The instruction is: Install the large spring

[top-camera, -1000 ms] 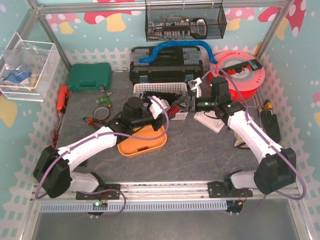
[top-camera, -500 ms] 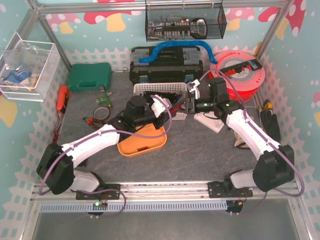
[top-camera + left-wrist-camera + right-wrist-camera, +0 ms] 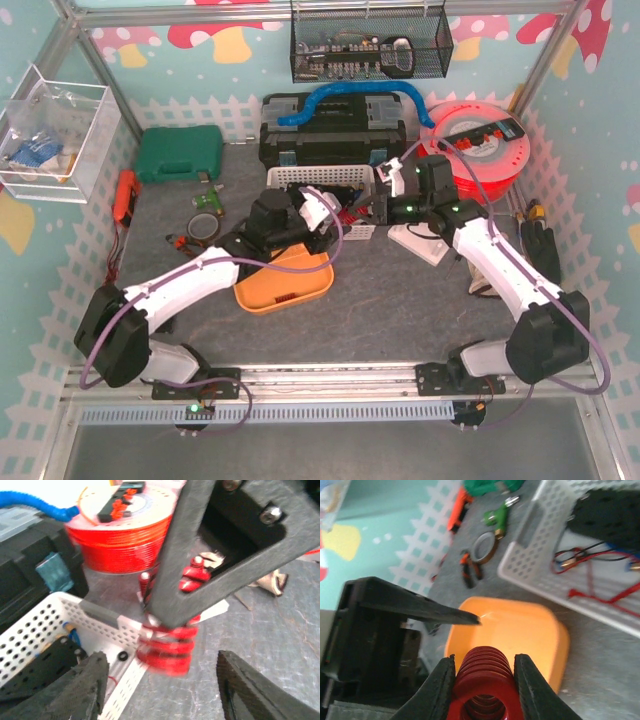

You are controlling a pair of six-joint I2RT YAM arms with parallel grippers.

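The large spring (image 3: 482, 680), a red coil, sits between my right gripper's (image 3: 482, 666) two black fingers, and both pads press its sides. In the left wrist view the same spring (image 3: 167, 647) hangs under the right gripper's dark finger (image 3: 195, 575), a little blurred. My left gripper (image 3: 162, 675) is open, with its fingers standing wide on either side of the spring and clear of it. From above, the spring (image 3: 348, 212) is between the two wrists, over the near rim of the white basket (image 3: 320, 178).
An orange tray (image 3: 285, 285) lies just below the grippers. Behind stand a black toolbox (image 3: 330, 135), a red filament spool (image 3: 490, 150) and a green case (image 3: 180, 152). A tape roll (image 3: 205, 227) and small tools lie at the left.
My left gripper has opened and let go of the spring. The right gripper's fingers have come together onto it.
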